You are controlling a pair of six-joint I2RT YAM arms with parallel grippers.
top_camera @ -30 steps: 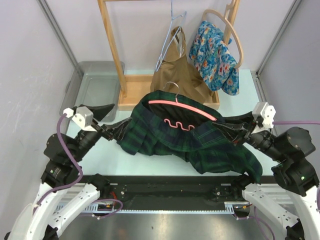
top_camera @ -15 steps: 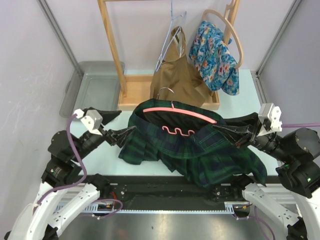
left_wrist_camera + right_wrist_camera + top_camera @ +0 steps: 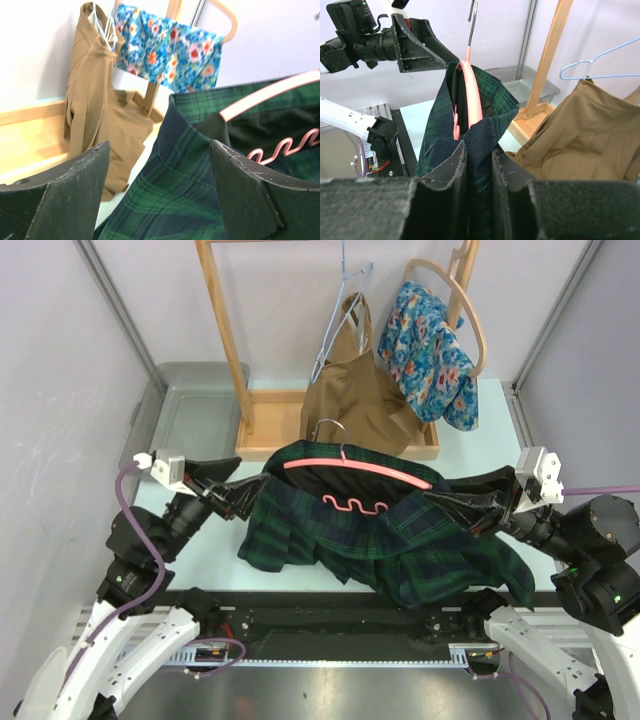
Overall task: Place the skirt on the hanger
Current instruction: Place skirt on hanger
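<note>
The skirt [image 3: 400, 540] is dark green and navy plaid with a black lining. Its waistband is stretched over a pink hanger [image 3: 360, 462], whose wavy lower bar shows and whose metal hook pokes out on the far side. The hem hangs in folds in the air above the table [image 3: 205, 555].

Top view: high, looking steeply down at whole table [image 3: 215, 560], near edge at frame bottom. Left wrist view: low, close, facing skirt [image 3: 170, 195]. Right wrist view: pressed against same skirt, looking along hanger [image 3: 472, 95]. All share skirt, hanger, brown garment [image 3: 360, 390].
</note>
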